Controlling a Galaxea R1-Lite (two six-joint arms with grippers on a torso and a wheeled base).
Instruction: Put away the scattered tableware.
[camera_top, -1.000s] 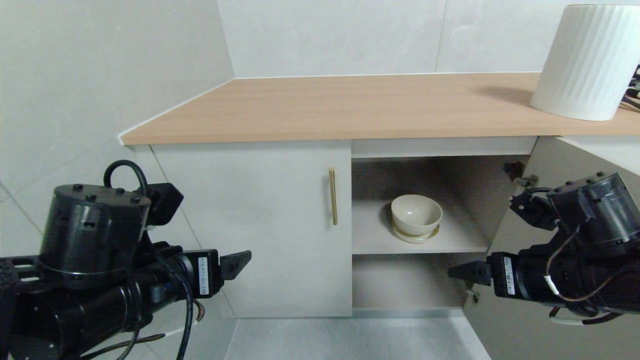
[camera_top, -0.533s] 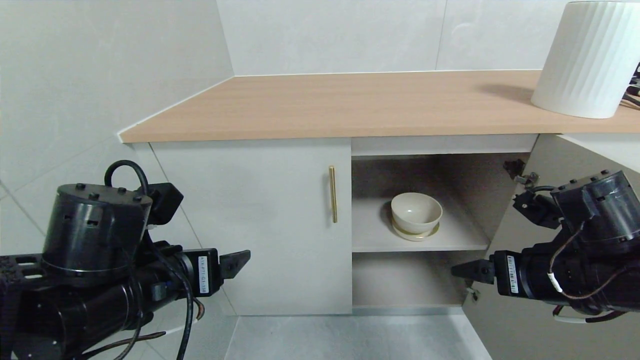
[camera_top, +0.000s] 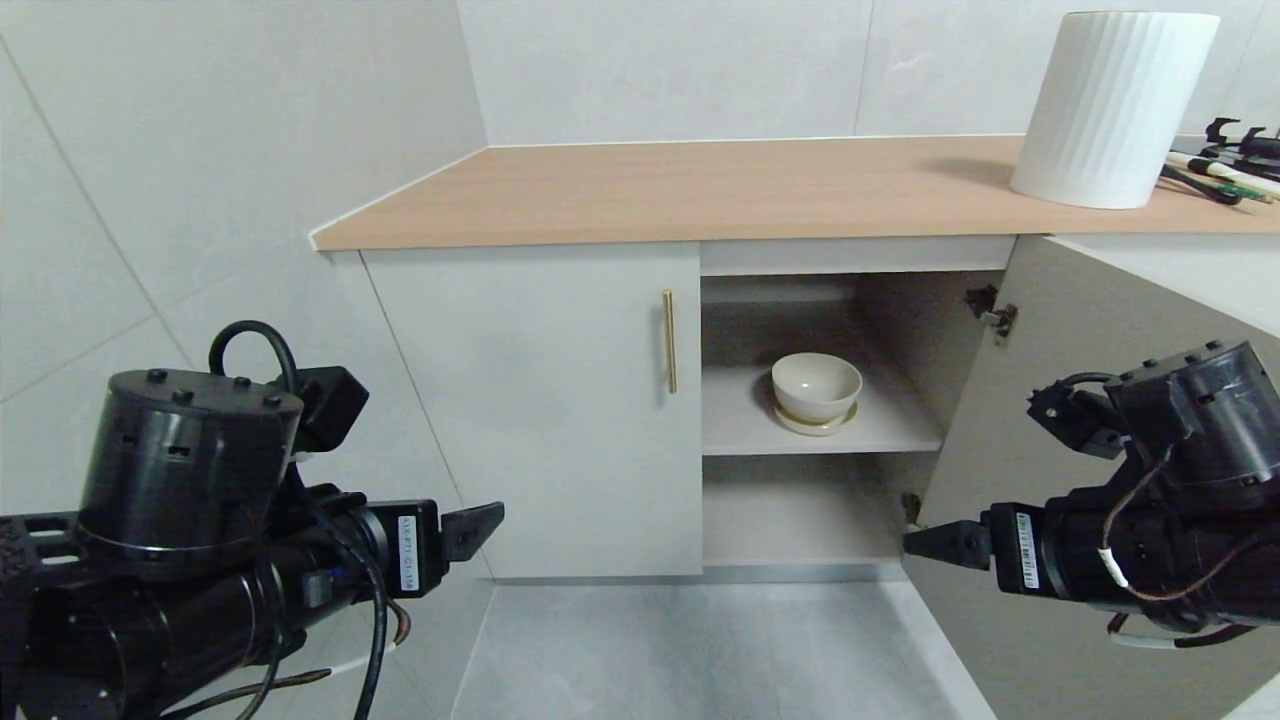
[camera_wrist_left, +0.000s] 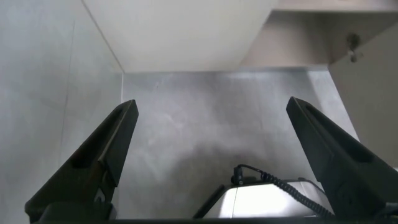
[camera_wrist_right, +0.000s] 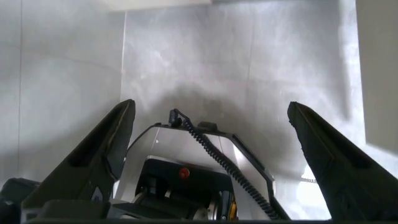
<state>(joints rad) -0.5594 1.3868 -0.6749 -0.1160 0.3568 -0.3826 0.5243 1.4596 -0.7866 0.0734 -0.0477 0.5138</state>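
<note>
Pale tiled walls (camera_top: 200, 150) and a grey floor (camera_top: 700, 650) surround a low cabinet (camera_top: 540, 400). Before it hang the left hand (camera_top: 470, 528) and the right hand (camera_top: 925, 543), both spread wide and empty, which suits a job that looks nearly done. The cream bowl (camera_top: 816, 385) sits on its saucer (camera_top: 815, 424) on the upper shelf (camera_top: 735, 425), behind the open right door (camera_top: 1010, 420), which probably needs shutting. Above, the wooden worktop (camera_top: 700, 190) carries a ribbed white cylinder (camera_top: 1110, 110).

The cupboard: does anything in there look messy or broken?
Nothing looks messy or broken. The bowl sits upright on a small plate on the upper shelf, nothing spilled. Only the right door stands wide open.
</note>
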